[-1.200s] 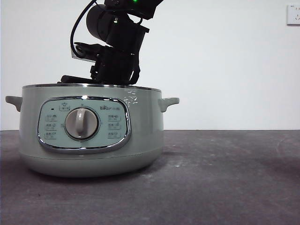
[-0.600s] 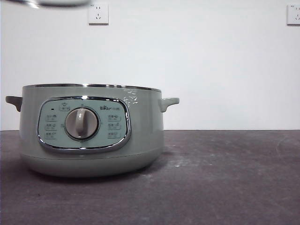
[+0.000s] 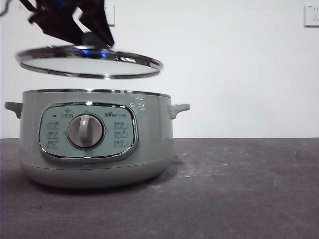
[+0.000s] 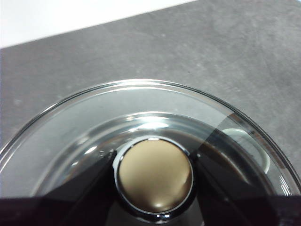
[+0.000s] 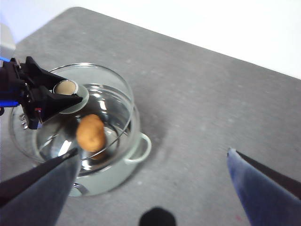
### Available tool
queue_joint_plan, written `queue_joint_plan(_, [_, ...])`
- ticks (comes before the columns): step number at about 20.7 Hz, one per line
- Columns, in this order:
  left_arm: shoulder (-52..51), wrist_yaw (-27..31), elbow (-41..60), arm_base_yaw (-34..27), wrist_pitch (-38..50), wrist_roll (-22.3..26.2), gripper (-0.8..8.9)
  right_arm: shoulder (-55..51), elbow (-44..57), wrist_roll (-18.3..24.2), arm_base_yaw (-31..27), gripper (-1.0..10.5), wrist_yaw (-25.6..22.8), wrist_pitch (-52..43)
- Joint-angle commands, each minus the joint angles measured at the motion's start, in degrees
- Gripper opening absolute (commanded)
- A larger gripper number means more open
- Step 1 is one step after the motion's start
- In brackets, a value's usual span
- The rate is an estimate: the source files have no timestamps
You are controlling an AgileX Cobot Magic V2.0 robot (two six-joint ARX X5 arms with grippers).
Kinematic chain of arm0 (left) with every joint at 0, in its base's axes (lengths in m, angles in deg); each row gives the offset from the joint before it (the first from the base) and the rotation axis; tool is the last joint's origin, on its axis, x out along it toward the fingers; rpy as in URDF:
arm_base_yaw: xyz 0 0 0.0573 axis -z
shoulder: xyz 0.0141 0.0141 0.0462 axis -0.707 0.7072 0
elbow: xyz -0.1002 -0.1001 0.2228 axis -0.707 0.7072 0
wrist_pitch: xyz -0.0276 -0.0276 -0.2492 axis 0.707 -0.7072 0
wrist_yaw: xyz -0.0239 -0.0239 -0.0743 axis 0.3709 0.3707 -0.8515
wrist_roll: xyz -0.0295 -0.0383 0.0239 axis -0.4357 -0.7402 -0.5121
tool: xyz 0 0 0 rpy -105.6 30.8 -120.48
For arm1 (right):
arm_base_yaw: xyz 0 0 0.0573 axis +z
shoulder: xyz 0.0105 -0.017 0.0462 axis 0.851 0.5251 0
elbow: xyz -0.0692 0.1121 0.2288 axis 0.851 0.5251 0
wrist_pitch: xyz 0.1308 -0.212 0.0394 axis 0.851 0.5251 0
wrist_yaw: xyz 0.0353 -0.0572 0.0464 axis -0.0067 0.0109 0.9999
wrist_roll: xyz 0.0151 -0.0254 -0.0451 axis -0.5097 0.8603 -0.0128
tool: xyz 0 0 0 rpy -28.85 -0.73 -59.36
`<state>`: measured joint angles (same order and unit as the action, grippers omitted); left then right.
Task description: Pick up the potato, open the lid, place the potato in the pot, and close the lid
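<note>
My left tool (image 3: 92, 37) is clamped on the knob of the lid (image 3: 88, 61), holding it level above the pot (image 3: 94, 139) on the tabletop (image 3: 239, 189). The potato (image 5: 91, 133) lies inside, long axis across the bowl, taper indistinct. My right tool (image 5: 153, 176) hangs high, spread apart. Closing step: I judge lowering it centred comes next.

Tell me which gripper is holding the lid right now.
The left gripper: it is shut on the knob of the lid, held above the pot. The right gripper is open and holds nothing.
</note>
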<state>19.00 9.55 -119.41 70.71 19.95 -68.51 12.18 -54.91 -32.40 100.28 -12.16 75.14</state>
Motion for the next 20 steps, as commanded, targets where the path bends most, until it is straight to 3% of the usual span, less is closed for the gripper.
queue_joint_plan(1, [0.9, -0.6, -0.7, 0.3, 3.9, -1.5, -0.08, -0.5, 0.1, -1.2, 0.1, 5.3, -3.5, 1.2])
queue_joint_plan(8, [4.7, -0.4, -0.7, 1.0, 3.5, -1.6, -0.08, -1.0, 0.1, -1.6, 0.1, 5.3, -5.2, 3.8])
queue_joint_plan(20, [5.8, -0.2, -0.7, 1.3, -5.1, -1.6, -0.08, -1.0, 0.1, -1.6, 0.1, 5.3, -5.2, 3.8])
